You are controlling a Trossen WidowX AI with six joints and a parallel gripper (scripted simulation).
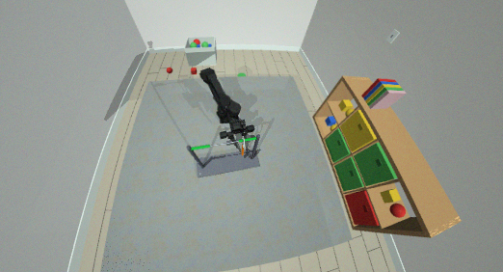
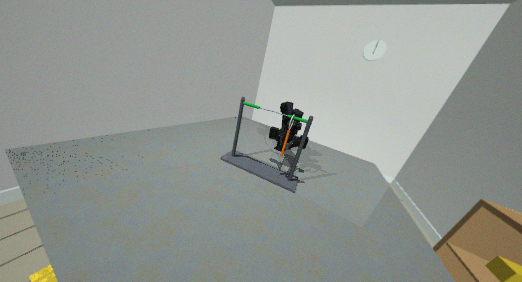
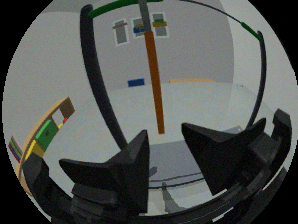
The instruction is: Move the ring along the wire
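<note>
The orange handle (image 1: pixel 242 150) (image 2: pixel 284 142) (image 3: pixel 154 76) hangs straight down from its ring (image 2: pixel 289 127) (image 3: pixel 141 4), which sits on the green part (image 1: pixel 249 140) (image 2: pixel 300 119) (image 3: pixel 127 4) of the wire next to one post (image 1: pixel 257 146) (image 2: pixel 306 148) (image 3: pixel 100 76). The thin grey wire (image 2: pixel 270 111) (image 3: pixel 200 0) runs to the other green part (image 1: pixel 199 147) (image 2: pixel 251 106) (image 3: pixel 249 27) at the far post (image 2: pixel 236 128). My gripper (image 1: pixel 239 142) (image 3: pixel 164 130) is open. Its fingers stand apart, a little back from the handle's lower end and clear of it.
The wire stand's grey base (image 1: pixel 226 167) (image 2: pixel 255 168) lies on the mat. A wooden shelf (image 1: pixel 424 191) with coloured drawers stands to the right. A white bin (image 1: pixel 201 53) of balls and loose red balls (image 1: pixel 169 70) lie at the back.
</note>
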